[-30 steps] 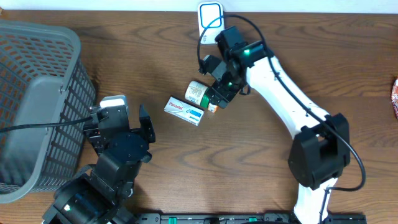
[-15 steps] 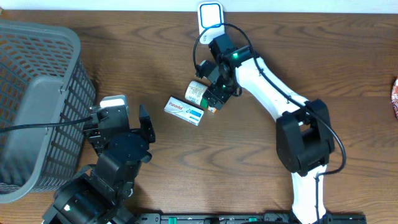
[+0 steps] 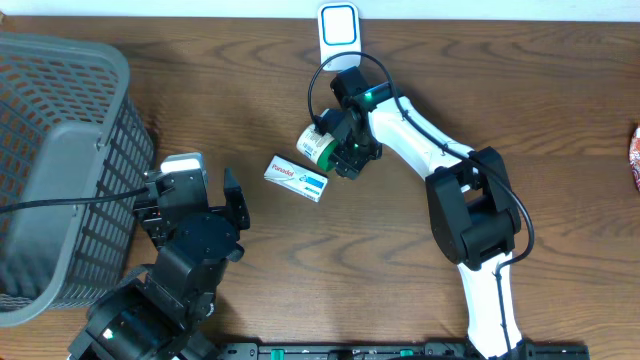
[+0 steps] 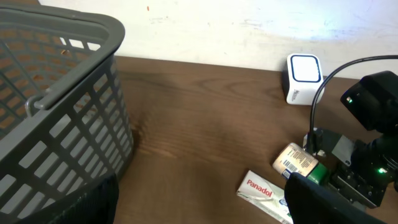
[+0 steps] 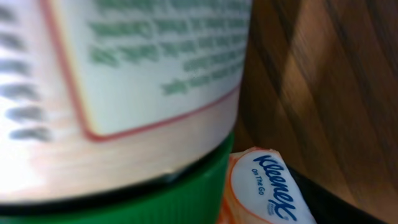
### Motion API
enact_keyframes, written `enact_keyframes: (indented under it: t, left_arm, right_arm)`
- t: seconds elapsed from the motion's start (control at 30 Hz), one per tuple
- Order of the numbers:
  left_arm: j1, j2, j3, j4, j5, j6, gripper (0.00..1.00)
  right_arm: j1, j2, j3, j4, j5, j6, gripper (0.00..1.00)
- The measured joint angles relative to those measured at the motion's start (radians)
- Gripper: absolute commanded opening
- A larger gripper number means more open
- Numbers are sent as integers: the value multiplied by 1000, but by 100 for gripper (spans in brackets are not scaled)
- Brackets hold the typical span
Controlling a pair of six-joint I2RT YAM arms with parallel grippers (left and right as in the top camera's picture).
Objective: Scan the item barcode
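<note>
**Bottle on its side, scanner at the far edge**

My item is 1 small orange-and-white Kleenex pack beside a white bottle [image 3: 315, 145] with a green cap [image 3: 331, 156], tipped on its side. The bottle's label [image 5: 124, 62] fills my right wrist view with blurred green print. The white scanner [image 3: 338, 27], its blue-outlined window lit, stands at the surface's [image 3: 400, 250] far edge, near the bottle but apart.

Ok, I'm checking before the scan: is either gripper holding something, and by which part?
Cannot be told: the right gripper sits at the green-cap end of the bottle, grip unconfirmed. The left gripper holds nothing.
</note>
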Motion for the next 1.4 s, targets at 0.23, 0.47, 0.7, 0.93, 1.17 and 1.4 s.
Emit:
enact_keyframes:
  t: [0.23,0.47,0.7,0.93,1.17,1.4]
  left_arm:
    - [0,0,0,0,0,0,86]
    - [0,0,0,0,0,0,86]
    - [0,0,0,0,0,0,86]
    - [0,0,0,0,0,0,86]
    - [0,0,0,0,0,0,86]
    - [0,0,0,0,0,0,86]
  right_arm:
    - [0,0,2,-39,-2,22,58]
    - [0,9,58,-214,-119,43,58]
    - [-29,11,241,-443,-353,-23,61]
    - [-179,11,277,-604,-706,-278,57]
    - [-336,11,277,-668,-957,-534,59]
    - [-393,11,277,-679,-1165,-660,65]
